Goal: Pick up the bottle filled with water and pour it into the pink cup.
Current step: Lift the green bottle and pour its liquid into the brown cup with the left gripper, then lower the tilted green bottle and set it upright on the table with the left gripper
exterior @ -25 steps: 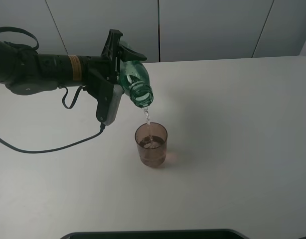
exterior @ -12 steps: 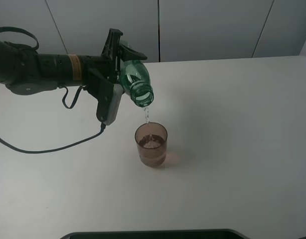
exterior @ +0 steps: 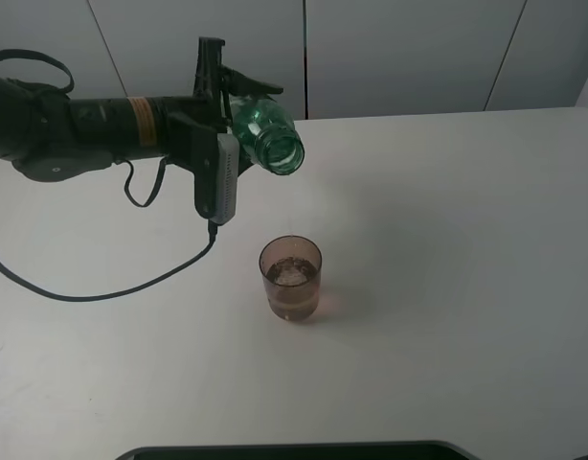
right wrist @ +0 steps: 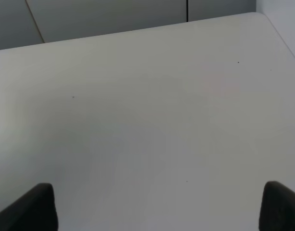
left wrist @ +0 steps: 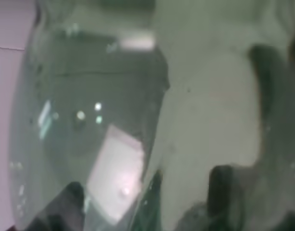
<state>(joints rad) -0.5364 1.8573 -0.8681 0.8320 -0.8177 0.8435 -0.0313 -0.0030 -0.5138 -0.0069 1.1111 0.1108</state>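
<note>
Left fingers (exterior: 210, 77) are clamped on the bottle (exterior: 265, 129), which hangs tilted in the air with its mouth roughly above the pink cup (exterior: 291, 278). The cup stands on the counter (exterior: 447, 240), partly filled. If you tip the neck down from here, leftover water should land in the cup. Risk: smooth plastic could twist in the grip. Right fingers (right wrist: 39, 207) are spread, holding nothing.
</note>
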